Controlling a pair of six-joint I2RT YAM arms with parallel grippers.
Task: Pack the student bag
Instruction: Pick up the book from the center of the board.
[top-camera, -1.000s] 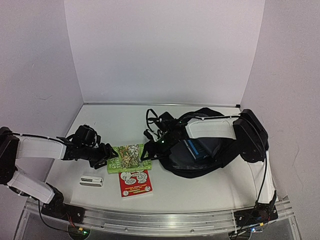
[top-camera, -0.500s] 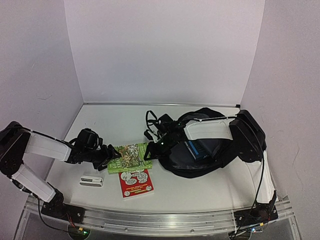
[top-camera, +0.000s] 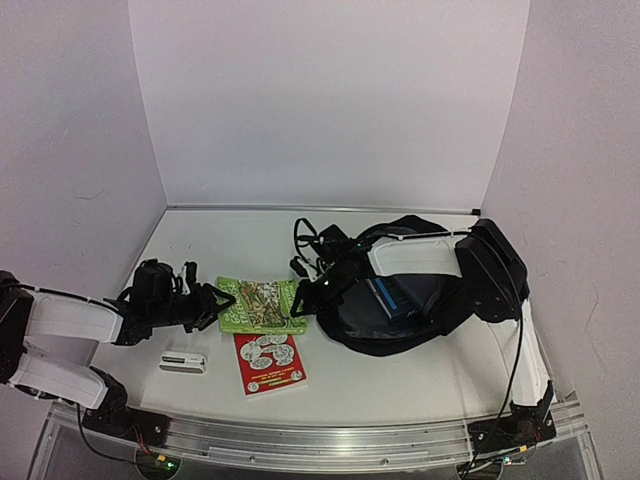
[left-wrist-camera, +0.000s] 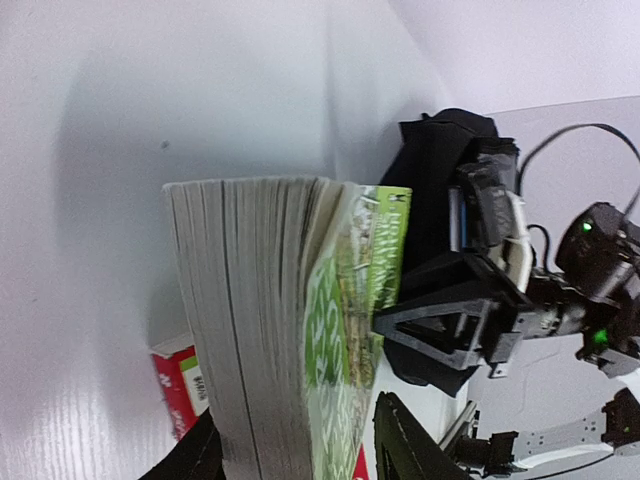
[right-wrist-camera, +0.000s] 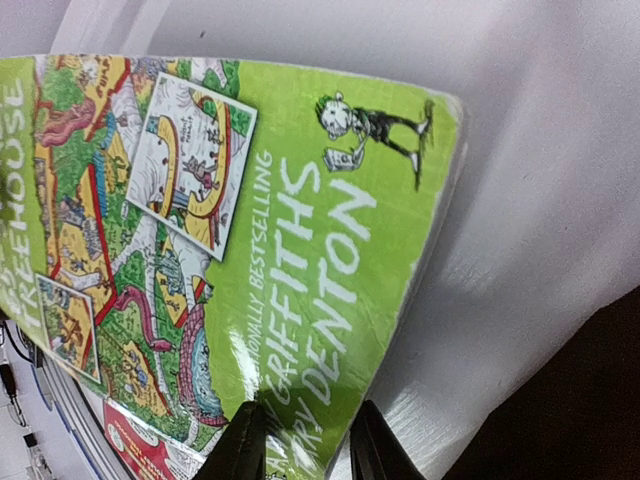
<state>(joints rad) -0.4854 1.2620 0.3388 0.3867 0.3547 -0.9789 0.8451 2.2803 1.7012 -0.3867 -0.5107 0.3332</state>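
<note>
The student bag (top-camera: 400, 325), a large black backpack, lies open at centre right with a blue item (top-camera: 393, 297) inside. A thick green paperback (top-camera: 262, 305) lies left of it. My left gripper (top-camera: 205, 305) is shut on the book's left edge; in the left wrist view the page block (left-wrist-camera: 260, 330) sits between my fingers (left-wrist-camera: 297, 435). My right gripper (top-camera: 305, 298) is at the book's right corner, next to the bag's mouth. In the right wrist view its fingers (right-wrist-camera: 305, 430) stand a narrow gap apart over the green cover (right-wrist-camera: 250, 230).
A thin red booklet (top-camera: 270, 363) lies in front of the green book. A small white box (top-camera: 183, 361) lies to its left. Black straps and cords (top-camera: 310, 245) trail behind the bag. White walls close off the back and sides.
My left gripper has drawn back to the left and raised the green book's left edge. The book has shifted off the red booklet, which shows more. The right gripper has barely moved.
</note>
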